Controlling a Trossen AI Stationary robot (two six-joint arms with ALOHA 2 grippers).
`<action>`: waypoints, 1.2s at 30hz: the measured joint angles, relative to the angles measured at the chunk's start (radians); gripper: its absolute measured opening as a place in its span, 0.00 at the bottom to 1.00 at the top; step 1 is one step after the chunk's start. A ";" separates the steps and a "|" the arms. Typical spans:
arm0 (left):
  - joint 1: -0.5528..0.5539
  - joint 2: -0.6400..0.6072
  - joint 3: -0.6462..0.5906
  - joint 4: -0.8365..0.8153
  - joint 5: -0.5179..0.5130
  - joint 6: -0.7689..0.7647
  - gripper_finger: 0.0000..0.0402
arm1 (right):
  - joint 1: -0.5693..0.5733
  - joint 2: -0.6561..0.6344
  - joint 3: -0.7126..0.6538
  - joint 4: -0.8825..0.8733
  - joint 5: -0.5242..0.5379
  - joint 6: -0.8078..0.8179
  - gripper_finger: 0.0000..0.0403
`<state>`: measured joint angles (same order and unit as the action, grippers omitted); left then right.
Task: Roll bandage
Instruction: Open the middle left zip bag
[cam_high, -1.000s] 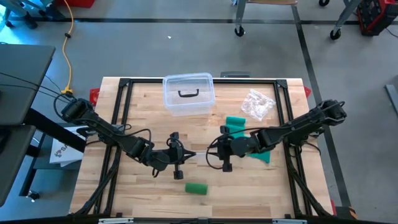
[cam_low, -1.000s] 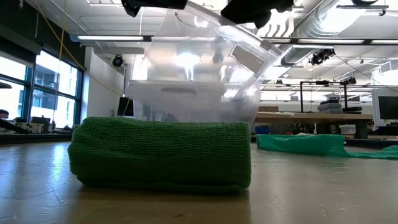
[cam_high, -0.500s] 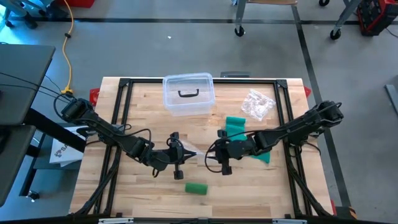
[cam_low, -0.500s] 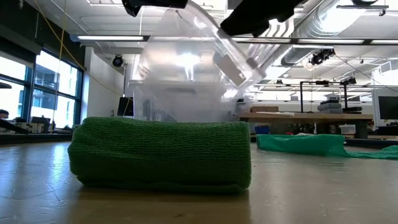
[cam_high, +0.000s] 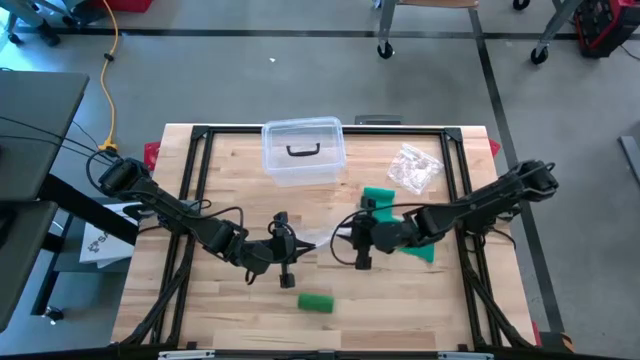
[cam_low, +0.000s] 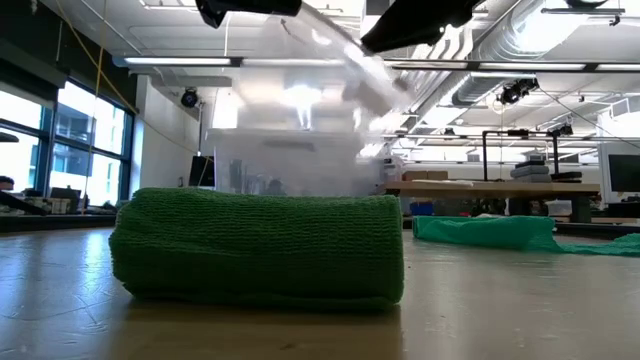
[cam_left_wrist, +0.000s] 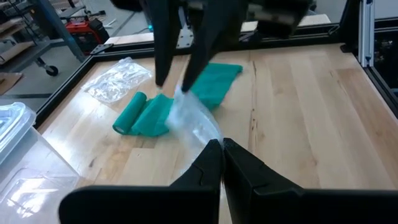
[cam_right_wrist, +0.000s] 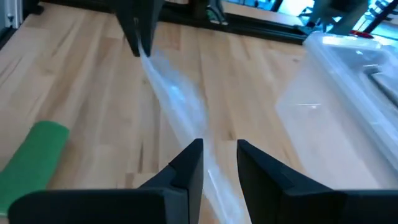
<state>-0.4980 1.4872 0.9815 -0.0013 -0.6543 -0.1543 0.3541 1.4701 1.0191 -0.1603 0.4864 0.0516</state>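
High view: on the bench (cam_high: 230, 160), the lidded clear container (cam_high: 303, 151) at the far edge shows nothing inside. A rolled green bandage (cam_high: 316, 303) lies near the front; a teal bandage (cam_high: 385, 205) lies unrolled beside the right arm.

Left wrist view: the left end effector (cam_left_wrist: 222, 148) is pinched together on a clear plastic wrapper (cam_left_wrist: 194, 120).

Right wrist view: the right end effector (cam_right_wrist: 219, 149) is partly open around the wrapper's other end.
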 joint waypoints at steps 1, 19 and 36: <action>0.000 0.000 0.000 0.000 0.000 0.000 0.00 | 0.000 -0.012 0.000 -0.018 0.002 0.000 0.22; 0.001 0.000 0.000 0.000 0.000 0.000 0.00 | 0.000 0.012 0.000 0.015 -0.197 -0.038 0.22; 0.001 0.000 0.000 0.001 0.001 0.000 0.00 | -0.007 0.044 0.000 0.015 -0.183 -0.019 0.22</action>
<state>-0.4973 1.4868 0.9813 -0.0002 -0.6538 -0.1542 0.3470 1.5138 1.0191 -0.1458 0.3032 0.0323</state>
